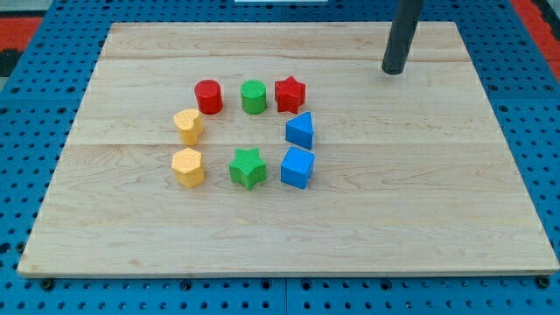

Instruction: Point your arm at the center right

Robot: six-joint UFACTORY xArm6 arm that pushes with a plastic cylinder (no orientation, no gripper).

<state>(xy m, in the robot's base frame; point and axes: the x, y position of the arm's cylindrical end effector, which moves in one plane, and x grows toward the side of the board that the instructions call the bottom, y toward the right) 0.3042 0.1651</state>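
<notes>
**Tip over the board's upper right, blocks ringed at centre-left**

My tip [393, 72] sits near the view's top right of the wooden board [420, 201], the dark rod rising from it out of the view's top edge. The rod is bare: it has nothing to open or close, it holds nothing, and it touches no block. The nearest block, the red star [290, 94], lies well apart to the view's left and slightly lower.

The centre right of the board, the spot the task names, lies below my tip toward the view's bottom; my tip is above that area, closer to the top edge than to the middle.

Eight blocks form a loose ring left of the board's centre. Along the ring's top, from the view's left: a red cylinder [208, 96], a green cylinder [254, 96] and the red star, set close in a row. Down the right side: a blue triangle [300, 130], and just below it a blue cube [297, 167]. At the bottom, a green star [248, 168] sits just beside the cube on its left. On the left side: a yellow heart [187, 126] above a yellow hexagon [188, 167]. No block touches another as far as I can tell.

The board rests on a blue pegboard [35, 131] that shows around its edges.
</notes>
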